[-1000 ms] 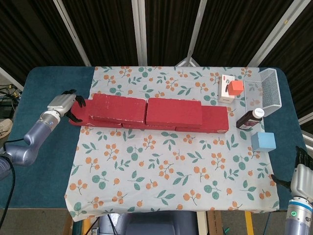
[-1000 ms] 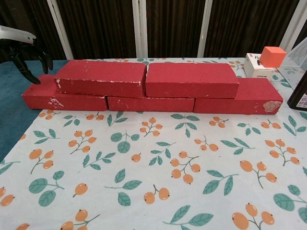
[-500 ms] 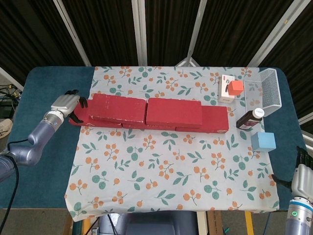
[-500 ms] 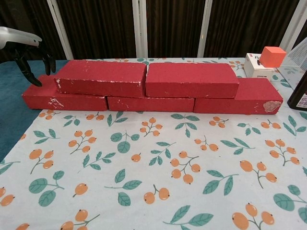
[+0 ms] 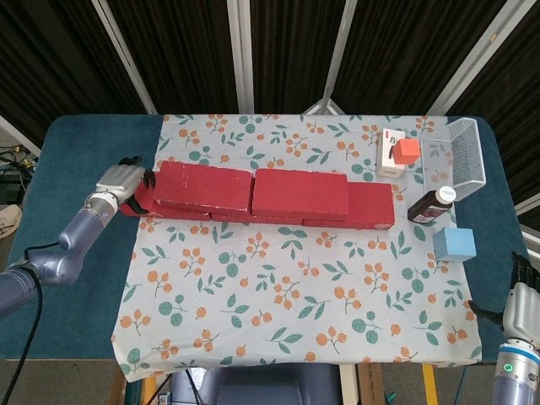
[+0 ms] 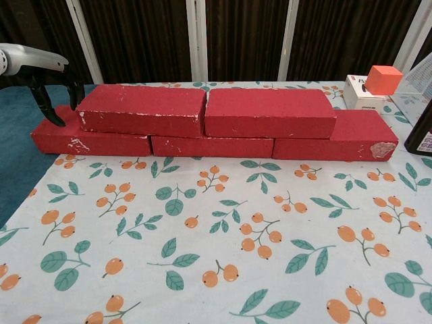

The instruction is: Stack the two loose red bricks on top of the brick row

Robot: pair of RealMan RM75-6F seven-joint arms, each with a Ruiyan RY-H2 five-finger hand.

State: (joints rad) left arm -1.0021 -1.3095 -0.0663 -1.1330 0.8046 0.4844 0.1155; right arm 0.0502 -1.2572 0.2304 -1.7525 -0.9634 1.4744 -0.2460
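Both loose bricks already sit on top of the brick row [image 6: 202,145]: the left upper brick [image 5: 202,187] and the right upper brick [image 5: 301,193] lie end to end, each bridging a joint in the bottom course, which shows as three bricks from the chest view. The stacking itself looks done to me.

My left robot hand [image 5: 125,181] is at the far left end of the row, fingers [image 6: 46,106] spread downward, tips at or just beside the end of the bottom brick and the left upper brick. It holds nothing; whether it actually touches the brick I cannot tell from either view. I judge that what remains, if anything, is a small nudge to square that end.

My right robot hand [image 5: 521,297] hangs off the near right corner of the tabletop [image 5: 93,278], well apart from the bricks, empty; its fingers seem loosely apart, though it is small and partly cut off.
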